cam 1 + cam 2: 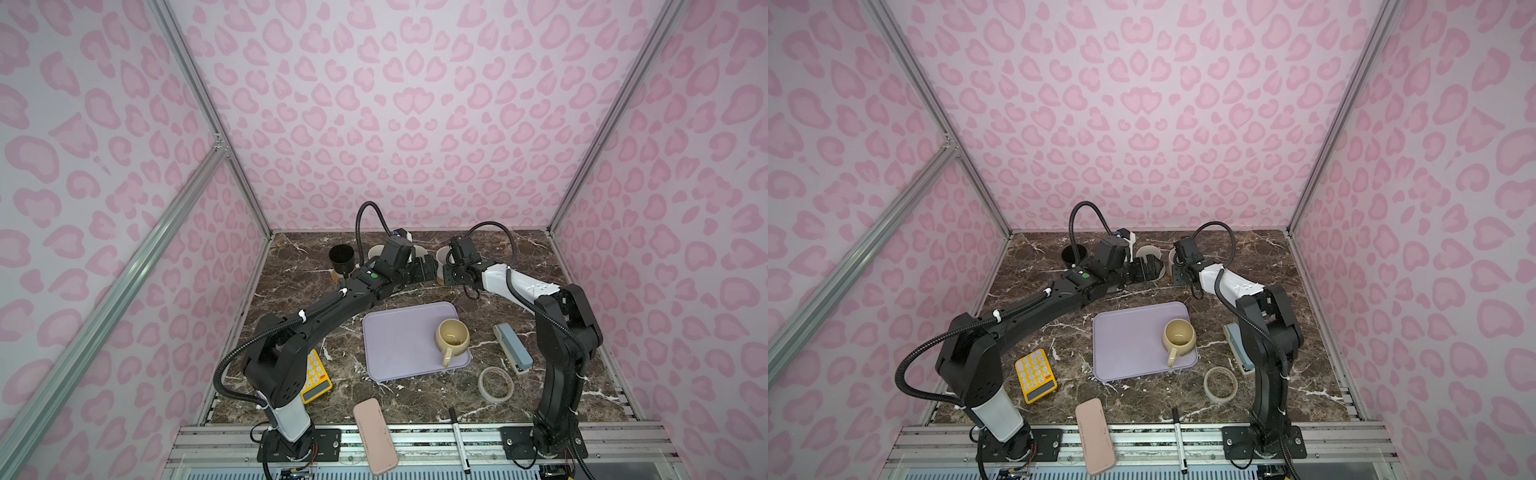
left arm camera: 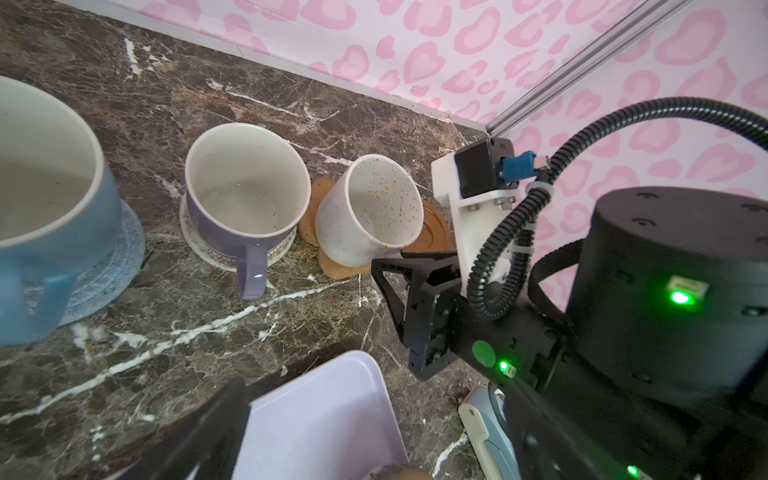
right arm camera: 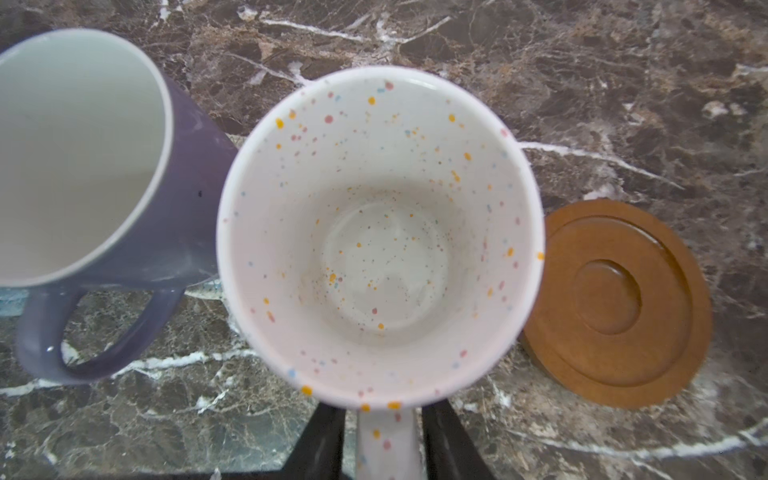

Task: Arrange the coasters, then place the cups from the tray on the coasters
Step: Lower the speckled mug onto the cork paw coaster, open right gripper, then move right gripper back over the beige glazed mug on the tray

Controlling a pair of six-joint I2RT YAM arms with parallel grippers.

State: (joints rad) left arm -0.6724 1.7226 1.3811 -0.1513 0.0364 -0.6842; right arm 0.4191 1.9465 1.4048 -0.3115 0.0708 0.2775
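Right pincer point(image 3: 382, 409): I am straddling the speckled cup point(image 3: 382, 249) handle, jaws standing just clear of it.
Left pincer point(image 1: 1148, 269): I am holding it wide open.
Cups point(image 1: 343, 257): five; four standing upper centre of the surface point(image 1: 561, 399), one beige cup point(image 1: 452, 336) sitting on the tray point(image 1: 395, 340), lower centre.
Coasters point(image 2: 112, 266): five showing; one brown disc point(image 3: 615, 299) lying bare.

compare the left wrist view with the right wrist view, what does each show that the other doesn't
Only the left wrist view shows the light blue mug, the paw-shaped coaster under the speckled mug, and a corner of the tray. Only the right wrist view shows that mug's handle between the fingers of the right gripper. Both show the lavender mug, the speckled mug, the empty brown coaster and the marble table.
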